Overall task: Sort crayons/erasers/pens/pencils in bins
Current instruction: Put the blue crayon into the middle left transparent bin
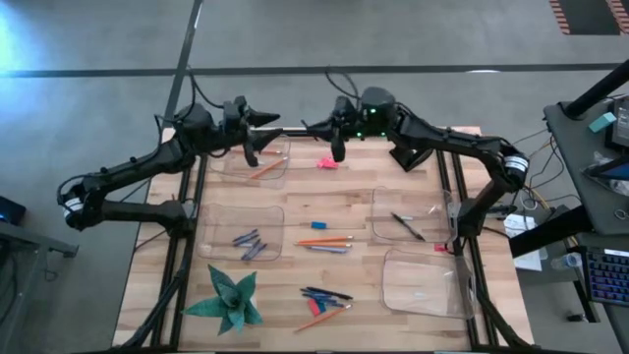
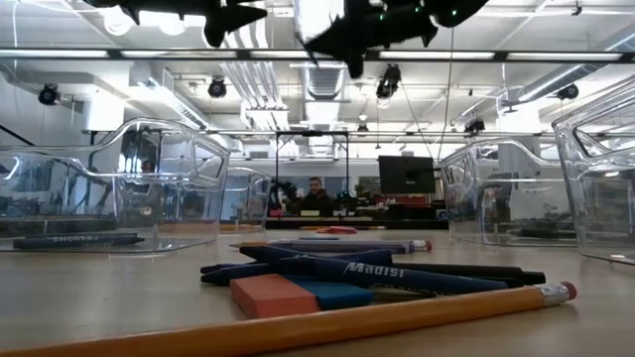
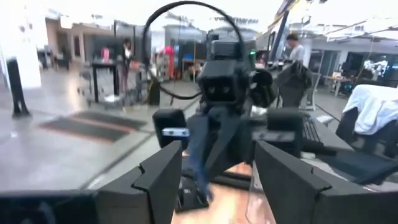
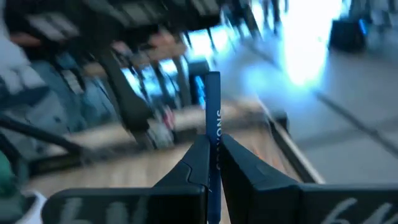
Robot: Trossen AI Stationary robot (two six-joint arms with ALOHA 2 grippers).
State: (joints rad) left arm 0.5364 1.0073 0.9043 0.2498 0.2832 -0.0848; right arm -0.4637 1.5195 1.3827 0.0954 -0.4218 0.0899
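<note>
My right gripper is high over the table's far edge, pointing toward the left edge, shut on a dark blue crayon with white lettering. My left gripper faces it from the left, open with nothing between its fingers, above the far-left bin, where an orange pencil lies. The near-left bin holds crayons. The right bin holds a dark pen. A pink eraser lies on the table at the far side. My right gripper pinches the crayon's shaft between its two fingers. The fingers lie level, coming from the table's right, and across the crayon. One end of the crayon sticks out past the fingertips. The crayon is lifted well clear of the table.
Loose in the table's middle lie a blue eraser and pencils. Nearer the front are crayons, a pen, a red eraser and a pencil. A green plant sits front left, a fourth bin front right.
</note>
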